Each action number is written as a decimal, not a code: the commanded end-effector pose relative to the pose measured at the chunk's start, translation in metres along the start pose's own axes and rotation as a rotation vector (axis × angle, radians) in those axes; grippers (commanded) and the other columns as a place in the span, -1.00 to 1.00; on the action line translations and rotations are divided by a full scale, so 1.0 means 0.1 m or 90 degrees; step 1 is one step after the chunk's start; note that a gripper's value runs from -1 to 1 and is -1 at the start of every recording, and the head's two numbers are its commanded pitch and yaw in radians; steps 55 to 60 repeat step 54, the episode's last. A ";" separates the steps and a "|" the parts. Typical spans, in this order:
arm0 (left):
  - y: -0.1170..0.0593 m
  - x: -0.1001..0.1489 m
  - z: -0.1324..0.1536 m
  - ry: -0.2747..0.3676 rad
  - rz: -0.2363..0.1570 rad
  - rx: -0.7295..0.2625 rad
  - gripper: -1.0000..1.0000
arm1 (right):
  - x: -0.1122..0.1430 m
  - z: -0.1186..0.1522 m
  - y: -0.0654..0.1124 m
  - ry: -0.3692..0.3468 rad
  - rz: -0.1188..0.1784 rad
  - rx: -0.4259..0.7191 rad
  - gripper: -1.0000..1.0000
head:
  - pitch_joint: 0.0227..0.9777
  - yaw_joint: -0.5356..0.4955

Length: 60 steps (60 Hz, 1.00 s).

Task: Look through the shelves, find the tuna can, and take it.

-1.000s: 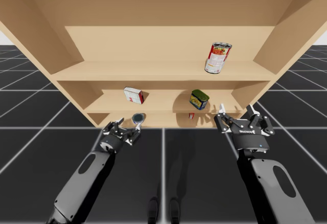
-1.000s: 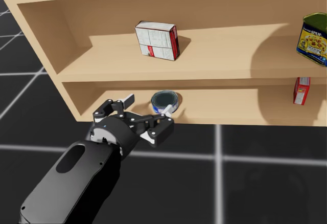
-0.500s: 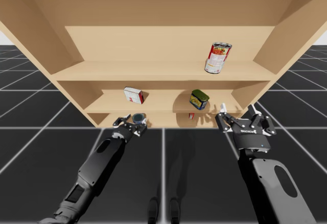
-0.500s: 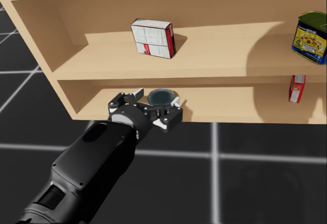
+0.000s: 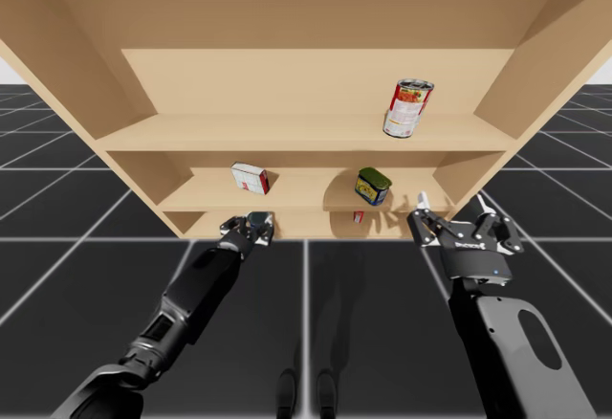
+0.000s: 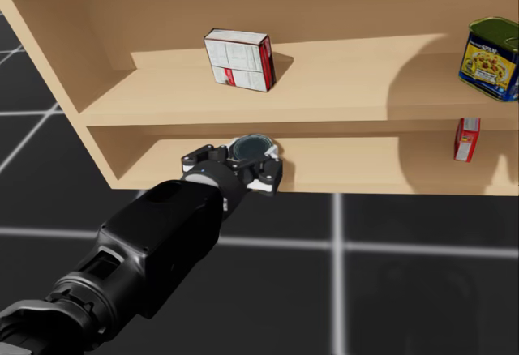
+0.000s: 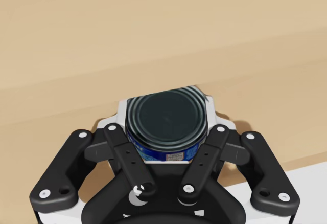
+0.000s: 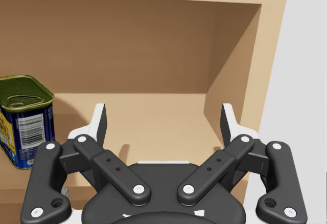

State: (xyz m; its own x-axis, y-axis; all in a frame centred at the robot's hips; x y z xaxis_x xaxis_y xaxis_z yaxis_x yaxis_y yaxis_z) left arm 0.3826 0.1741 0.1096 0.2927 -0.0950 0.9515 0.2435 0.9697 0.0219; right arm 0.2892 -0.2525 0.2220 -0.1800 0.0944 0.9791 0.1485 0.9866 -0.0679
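Blue tuna can [image 6: 253, 149] gripped on the lowest shelf [image 6: 389, 168].
The flat can is clamped at the shelf's front edge between the fingers of the left gripper [image 7: 166, 106]; the right gripper [image 8: 163, 114] is held with fingers spread apart, near a blue tin [image 8: 23, 124].

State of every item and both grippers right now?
tuna can: upright on bottom shelf, gripped from two sides.
left gripper: shut on the tuna can.
right gripper: open, holding nothing.
tall red can: standing, top shelf.
blue-and-green can: standing, middle shelf.
red-and-white box: standing, middle shelf.
small red box: upright, bottom shelf.
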 end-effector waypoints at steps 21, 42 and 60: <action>0.08 0.18 0.25 -0.026 0.004 -0.048 1.00 | 0.01 -0.01 -0.03 -0.002 -0.001 -0.006 -1.00 | 0.56 0.41; 0.15 0.33 0.88 -0.012 -0.041 -0.062 1.00 | -0.01 -0.02 -0.03 -0.003 0.007 -0.005 -1.00 | 0.55 0.40; 0.17 0.33 1.24 -0.010 -0.062 -0.067 1.00 | -0.01 -0.02 -0.02 -0.010 0.021 -0.007 -1.00 | 0.53 0.40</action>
